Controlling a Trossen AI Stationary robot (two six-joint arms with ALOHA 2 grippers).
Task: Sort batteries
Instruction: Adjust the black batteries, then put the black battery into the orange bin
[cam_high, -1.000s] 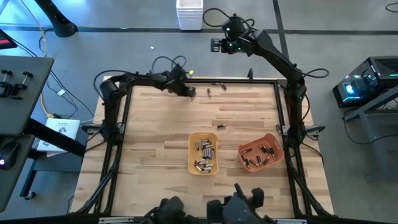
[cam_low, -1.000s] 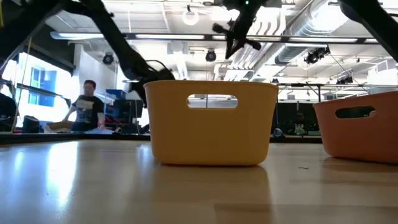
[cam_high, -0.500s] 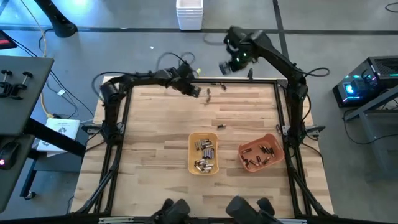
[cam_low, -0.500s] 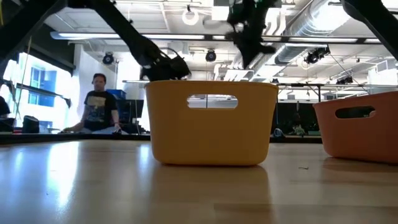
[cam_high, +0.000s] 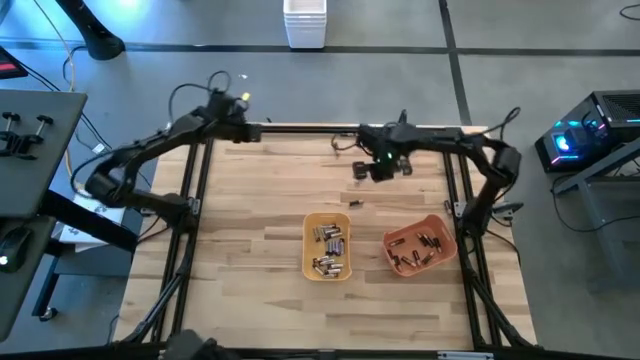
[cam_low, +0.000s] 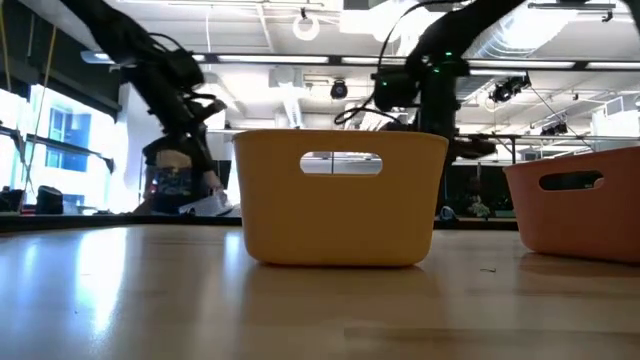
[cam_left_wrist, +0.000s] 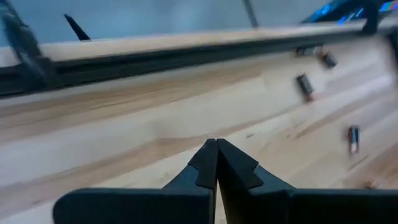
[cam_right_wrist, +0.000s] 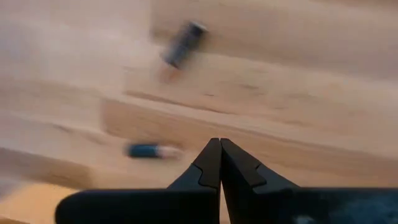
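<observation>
Several silvery and dark batteries lie in the yellow tray (cam_high: 327, 246) and in the orange tray (cam_high: 420, 245). Loose batteries lie on the wooden table: one (cam_high: 353, 203) just beyond the yellow tray, and a few near the far edge, which show in the left wrist view (cam_left_wrist: 304, 84). My right gripper (cam_high: 366, 172) is shut and empty, hovering over the table's far middle; its wrist view (cam_right_wrist: 219, 152) shows two loose batteries (cam_right_wrist: 183, 43) (cam_right_wrist: 146, 150) below it. My left gripper (cam_high: 250, 125) is shut and empty at the table's far-left edge; its closed fingertips show in its wrist view (cam_left_wrist: 216, 155).
The black frame rail (cam_high: 300, 128) runs along the table's far edge. In the low view the yellow tray (cam_low: 340, 200) stands in the middle and the orange tray (cam_low: 580, 210) at the right. A person sits in the room behind the table (cam_low: 175, 180).
My right gripper has swung from beyond the table's far edge toward the near edge and down, and now hangs over the table's far middle. My left gripper has drawn back from the far middle toward the table's left edge. The trays and batteries have not moved.
</observation>
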